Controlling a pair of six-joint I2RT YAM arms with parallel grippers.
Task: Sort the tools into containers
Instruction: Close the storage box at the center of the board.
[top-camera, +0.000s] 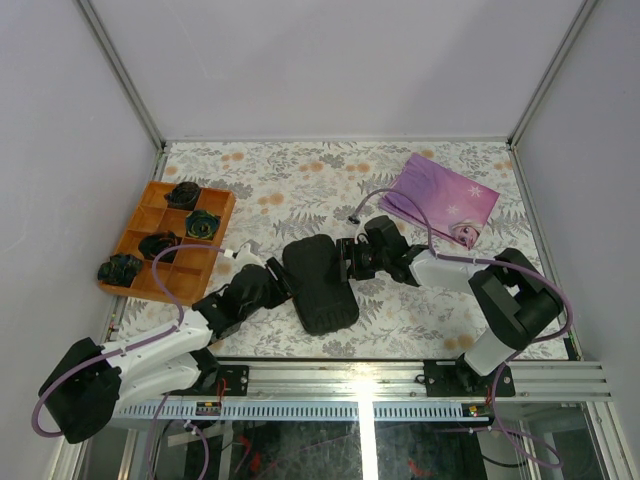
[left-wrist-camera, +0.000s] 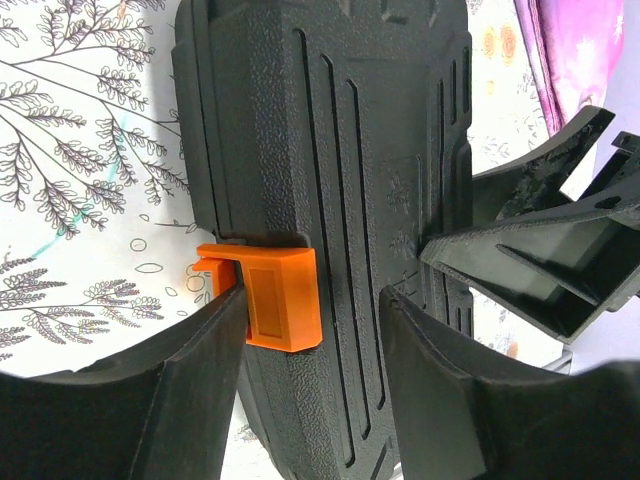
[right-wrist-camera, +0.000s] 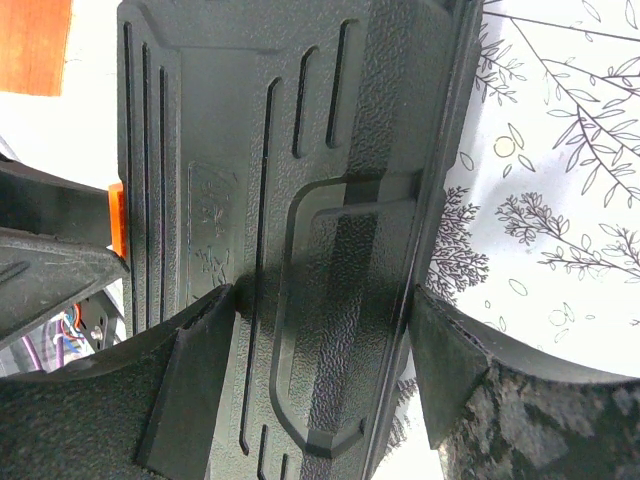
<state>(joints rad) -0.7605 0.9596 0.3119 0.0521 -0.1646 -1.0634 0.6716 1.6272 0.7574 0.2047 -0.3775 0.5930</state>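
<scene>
Right wrist view: right gripper (right-wrist-camera: 320, 298) clamps the closed black tool case (right-wrist-camera: 250, 120).

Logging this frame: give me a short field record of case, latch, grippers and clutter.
case: black tool case, closed, flat mid-table
latch: orange latch, folded against the case side
left gripper: open, fingers either side of the latch
right gripper: straddles the edge opposite the latch; grip unclear
other: orange tray at left, purple bag far right
</scene>
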